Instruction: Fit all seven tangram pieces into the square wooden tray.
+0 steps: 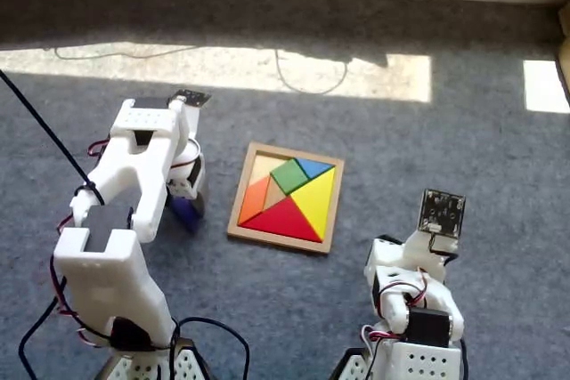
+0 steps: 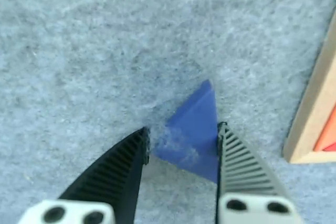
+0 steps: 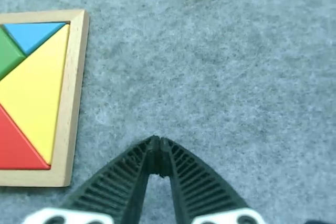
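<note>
Clamped in the left claw (image 2: 182, 134): a dark blue triangle (image 2: 191, 129), one ribbed finger (image 2: 123, 163) against one edge and its partner against the opposite edge, sharp point aimed away from the wrist. Beneath it, the grey carpeted desk (image 2: 105, 35); resting on the carpet or lifted just off it, cannot tell. Close by in the left wrist view, a corner of the square wooden tray (image 2: 311, 119), apart from the triangle, with carpet between them.

Seen from the high view, inside the tray, five coloured pieces lying flat and edge to edge:
- orange parallelogram (image 1: 256, 200) by the rim facing the left arm
- red triangle (image 1: 285, 220) along the near rim
- yellow triangle (image 1: 317, 198) along the rim facing the right arm
- green square (image 1: 289, 175) around the middle
- light blue triangle (image 1: 313, 166) in the far corner on the right arm's side

Bare pale wood in the far corner on the left arm's side, reaching down between the orange parallelogram and the green square.

Closed on nothing, the right claw (image 3: 159, 150): ribbed tips pressed together over plain carpet, near the tray's rim on the yellow triangle's side but not touching it.

Across the far part of the desk, a sunlit strip with a thin cable (image 1: 307, 86) looping through it
</note>
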You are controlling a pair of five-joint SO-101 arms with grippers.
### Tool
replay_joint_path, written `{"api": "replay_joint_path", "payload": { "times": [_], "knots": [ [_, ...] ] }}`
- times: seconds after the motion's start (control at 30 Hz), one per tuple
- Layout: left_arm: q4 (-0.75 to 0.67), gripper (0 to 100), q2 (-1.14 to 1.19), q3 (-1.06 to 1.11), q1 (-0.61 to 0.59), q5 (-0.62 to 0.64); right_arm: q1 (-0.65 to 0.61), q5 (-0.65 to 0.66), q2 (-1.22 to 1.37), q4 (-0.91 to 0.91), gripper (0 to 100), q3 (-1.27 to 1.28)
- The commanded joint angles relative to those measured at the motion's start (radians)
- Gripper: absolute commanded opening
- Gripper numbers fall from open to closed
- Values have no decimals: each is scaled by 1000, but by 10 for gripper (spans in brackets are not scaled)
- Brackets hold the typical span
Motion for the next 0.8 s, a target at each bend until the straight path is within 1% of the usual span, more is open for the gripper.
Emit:
{"api": "replay_joint_path", "payload": {
  "times": [0.0, 0.13, 0.2, 0.33, 0.63, 0.77],
  "knots": [
    [48, 116, -15, -85, 28, -9, 10, 14, -16, -21, 15, 104],
    [95, 116, -15, -159, 33, -12, 10, 14, -16, -21, 15, 104],
    [129, 116, -15, -203, 56, -18, 10, 14, -16, -21, 15, 104],
    [183, 116, -15, -292, 136, -129, 10, 14, -16, -21, 15, 104],
    [176, 116, -2, -473, 280, -305, 10, 14, -16, -21, 15, 104],
    [120, 116, -1, -486, 318, -341, 10, 14, -16, -21, 15, 104]
  ]
}}
